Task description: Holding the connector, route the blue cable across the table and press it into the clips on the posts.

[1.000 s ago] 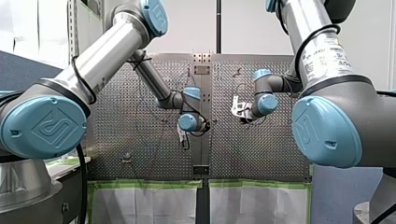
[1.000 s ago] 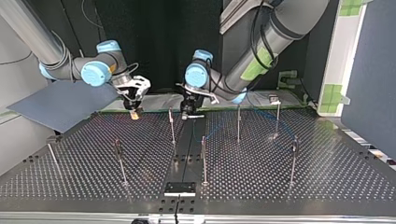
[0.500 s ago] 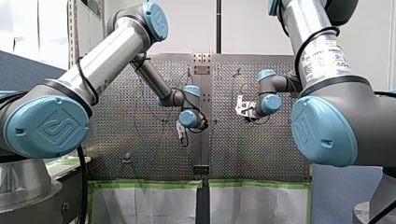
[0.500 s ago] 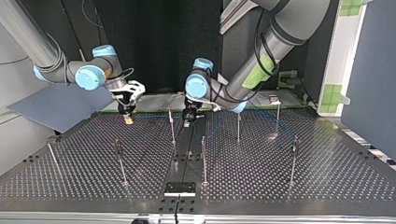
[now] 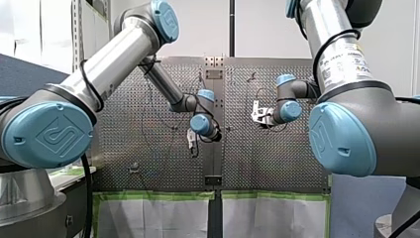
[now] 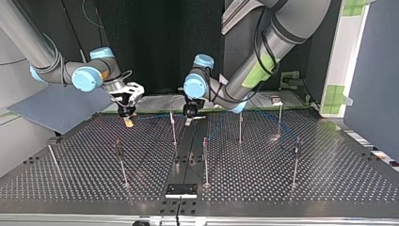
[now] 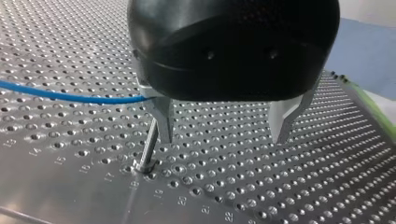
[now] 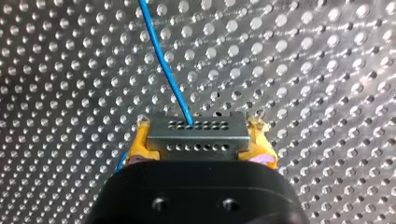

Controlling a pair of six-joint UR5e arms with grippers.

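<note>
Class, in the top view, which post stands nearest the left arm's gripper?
The back-row post just at the view's left of my left gripper, almost touching it; every other post stands clearly farther off.

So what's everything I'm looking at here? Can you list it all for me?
table: one, perforated metal, under everything.
posts: seven, thin metal, upright, spread across the table.
blue cable: one, blue, runs out of the connector over the table.
connector: one, grey metal with rows of small holes, far side of the table at the top view's left.
plate: one, black, at the table's near edge in the top view.
panel: one, grey-blue, tilted, beyond the table at the top view's left.
left end effector: one, black with metal fingers, open, just above the table beside a post.
right end effector: one, black with yellow pads, shut on the connector.
</note>
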